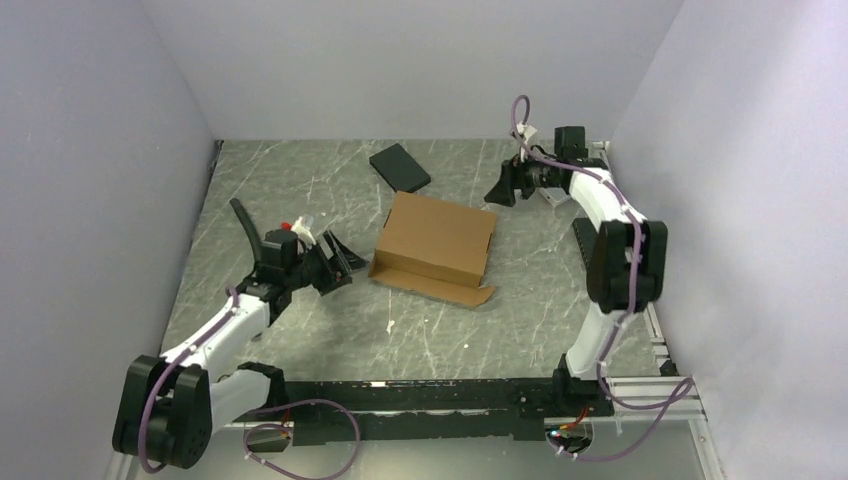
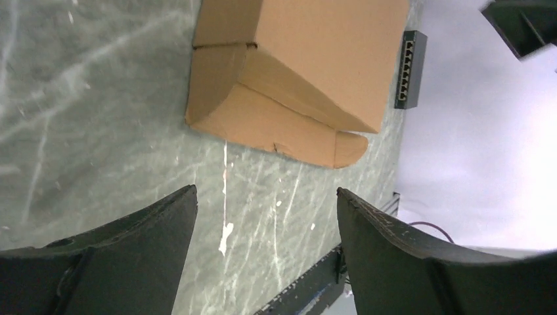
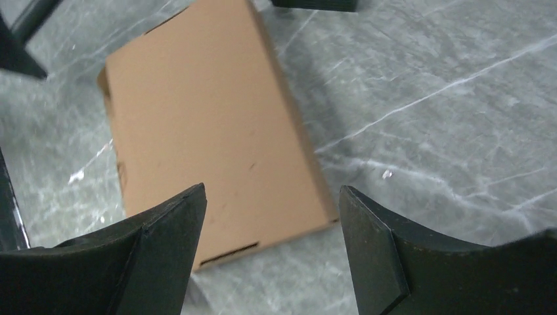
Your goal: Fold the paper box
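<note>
The paper box lies in the middle of the table as a shallow brown cardboard box with its lid down. A flap with a rounded tab sticks out along its near edge. My left gripper is just left of the box, apart from it, open and empty. In the left wrist view the left gripper shows bare table between its fingers, with the box beyond. My right gripper hovers off the box's far right corner, open. In the right wrist view the right gripper frames the box lid edge below without touching.
A flat black slab lies behind the box near the back wall. A dark network switch sits by the right wall. A small white scrap lies on the marbled table in front of the box. Walls close in three sides.
</note>
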Robot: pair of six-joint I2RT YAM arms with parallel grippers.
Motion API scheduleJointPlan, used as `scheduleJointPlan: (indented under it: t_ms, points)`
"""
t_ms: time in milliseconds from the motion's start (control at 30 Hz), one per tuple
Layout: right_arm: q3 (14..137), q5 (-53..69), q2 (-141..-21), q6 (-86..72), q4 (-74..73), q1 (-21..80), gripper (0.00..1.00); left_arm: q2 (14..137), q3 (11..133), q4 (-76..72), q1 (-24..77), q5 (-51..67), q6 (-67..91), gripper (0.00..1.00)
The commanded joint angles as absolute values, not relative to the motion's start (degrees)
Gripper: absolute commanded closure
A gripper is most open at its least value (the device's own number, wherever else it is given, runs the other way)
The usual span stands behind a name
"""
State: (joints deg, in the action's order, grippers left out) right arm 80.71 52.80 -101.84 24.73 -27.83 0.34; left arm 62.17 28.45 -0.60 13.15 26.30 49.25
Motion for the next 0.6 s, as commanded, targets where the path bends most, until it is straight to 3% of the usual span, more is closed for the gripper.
scheduleJointPlan:
  t_ms: [0, 200, 367, 567]
  points:
    - [89.74, 53.51, -113.41, 13.91, -28.79, 0.35, 0.22, 56.31, 27.14, -5.35, 13.29, 30.87, 55.56, 0.18]
    - [95.52, 51.31, -121.36, 12.75, -29.96, 0.35, 0.25, 51.22, 23.67, -7.8, 15.48, 30.74, 61.69, 0.19]
    - [89.08, 53.89, -119.35, 11.85, -28.04, 0.35, 0.3, 59.49, 28.98, -9.84, 19.36, 30.8, 64.03, 0.18]
    - [80.04, 55.56, -114.75, 9.2, -25.11, -1.4, 0.48, 73.71, 38.19, -10.28, 28.35, 23.0, 65.66, 0.18]
